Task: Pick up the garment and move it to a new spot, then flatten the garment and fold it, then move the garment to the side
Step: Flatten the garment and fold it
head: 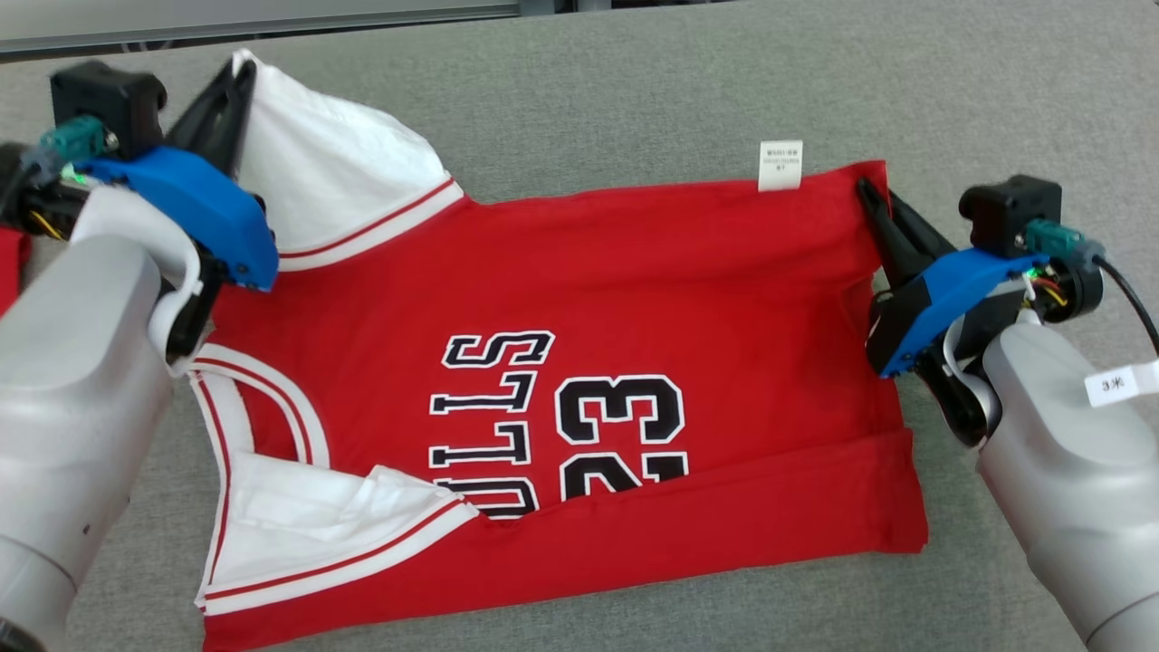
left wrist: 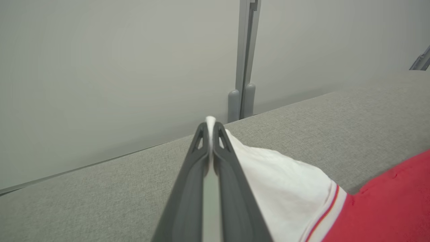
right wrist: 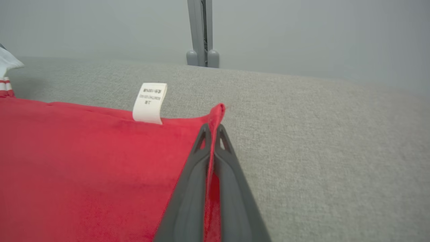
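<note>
Red jersey (head: 579, 299) spread across grey table (head: 634, 91), near edge folded over (lettering half covered). Pinched at white far-left corner by left gripper (head: 237, 77), clamped on cloth. Pinched at red far-right corner, near care label (head: 780, 166), by right gripper (head: 865, 190), likewise clamped.

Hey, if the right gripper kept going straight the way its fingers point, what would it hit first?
The right gripper is shut on the jersey corner. Past that corner lies bare grey table, then probably the wall behind it, though depth is hard to judge.
</note>
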{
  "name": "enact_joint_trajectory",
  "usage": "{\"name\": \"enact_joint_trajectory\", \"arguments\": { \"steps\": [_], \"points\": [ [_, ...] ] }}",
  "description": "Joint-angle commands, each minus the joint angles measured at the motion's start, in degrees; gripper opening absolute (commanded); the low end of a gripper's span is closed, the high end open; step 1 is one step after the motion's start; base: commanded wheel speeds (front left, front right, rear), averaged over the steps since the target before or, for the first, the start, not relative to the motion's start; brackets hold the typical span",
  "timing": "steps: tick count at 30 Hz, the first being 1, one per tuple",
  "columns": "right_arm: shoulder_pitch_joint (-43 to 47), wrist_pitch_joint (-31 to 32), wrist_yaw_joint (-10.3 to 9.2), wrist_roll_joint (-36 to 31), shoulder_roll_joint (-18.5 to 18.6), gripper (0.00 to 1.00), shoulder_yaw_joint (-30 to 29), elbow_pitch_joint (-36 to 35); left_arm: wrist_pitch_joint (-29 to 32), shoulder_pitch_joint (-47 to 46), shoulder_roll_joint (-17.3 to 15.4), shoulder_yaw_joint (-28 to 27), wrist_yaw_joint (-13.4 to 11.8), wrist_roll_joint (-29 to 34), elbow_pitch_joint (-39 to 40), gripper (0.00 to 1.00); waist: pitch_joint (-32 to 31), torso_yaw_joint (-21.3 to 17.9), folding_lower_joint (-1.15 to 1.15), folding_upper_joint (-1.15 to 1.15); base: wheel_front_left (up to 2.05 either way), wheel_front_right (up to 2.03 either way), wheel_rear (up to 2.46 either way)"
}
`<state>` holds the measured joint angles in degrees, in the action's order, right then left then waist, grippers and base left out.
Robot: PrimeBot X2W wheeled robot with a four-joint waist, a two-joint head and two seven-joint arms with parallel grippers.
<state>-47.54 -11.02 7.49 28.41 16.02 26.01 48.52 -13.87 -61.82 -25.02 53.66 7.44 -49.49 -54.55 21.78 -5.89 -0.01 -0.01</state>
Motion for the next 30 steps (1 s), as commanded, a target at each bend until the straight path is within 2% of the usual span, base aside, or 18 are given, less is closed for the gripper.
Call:
{"name": "enact_joint_trajectory", "arguments": {
  "steps": [1, 8, 17, 22, 30],
  "points": [
    [0.89, -0.66, 0.01, 0.43, 0.32, 0.0, 0.15, 0.05, -0.59, 1.27, -0.41, -0.11, 0.03, -0.52, 0.63, 0.0, -0.17, 0.28, 0.01, 0.01, 0.0, 0.0, 0.0],
    [4.81, -3.39, 0.01, -0.37, 1.79, 0.0, -0.08, 0.3, -1.33, 7.89, -1.99, -4.2, -0.63, 0.65, 7.99, 0.0, -1.9, 2.07, 0.01, 0.01, 0.0, 0.0, 0.0],
    [10.99, -4.21, 0.01, -3.54, 2.49, 0.0, -4.49, -3.51, -1.37, 24.28, -2.98, -13.61, -5.16, 5.84, 24.86, 0.0, -4.6, 3.8, 0.01, 0.01, 0.0, 0.0, 0.0],
    [15.76, -4.23, 0.01, -6.64, 1.75, 0.0, -8.65, -7.42, -1.37, 34.31, -2.38, -18.46, -7.49, 7.7, 32.4, 0.0, -6.06, 4.6, 0.01, 0.01, 0.0, 0.0, 0.0],
    [23.76, -4.23, 0.01, -9.94, 0.71, 0.0, -14.28, -12.05, -1.38, 45.69, 0.62, -23.6, -9.07, 9.78, 38.89, 0.0, -8.26, 6.35, 0.01, 0.01, 0.0, 0.0, 0.0]
  ]
}}
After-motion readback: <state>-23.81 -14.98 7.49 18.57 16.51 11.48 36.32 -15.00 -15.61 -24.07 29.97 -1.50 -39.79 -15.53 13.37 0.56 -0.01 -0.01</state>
